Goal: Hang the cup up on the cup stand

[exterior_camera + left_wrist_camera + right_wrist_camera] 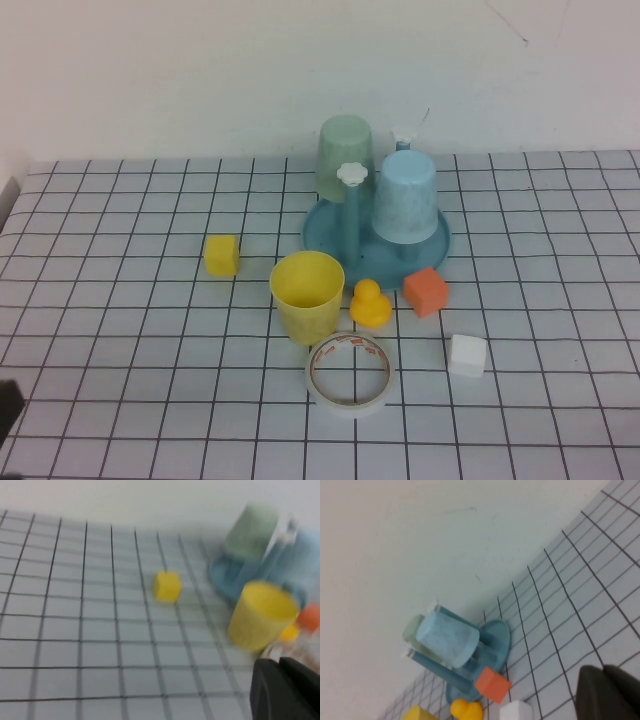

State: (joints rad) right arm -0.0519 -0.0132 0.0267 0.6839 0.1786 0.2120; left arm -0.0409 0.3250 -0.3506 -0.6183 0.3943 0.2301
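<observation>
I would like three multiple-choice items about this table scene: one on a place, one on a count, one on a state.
1. Where is the yellow cup?
A. on the table, in front of the cup stand
B. on a peg
C. in the left gripper

2. How many cups hang upside down on the stand?
A. none
B. two
C. three

3. How is the right gripper?
A. open
B. shut on a cube
C. shut, holding nothing

Answers: 1 A, it stands upright beside the duck. 2 B, the green cup and blue cup. 3 C, its jaws meet, away from everything.
</observation>
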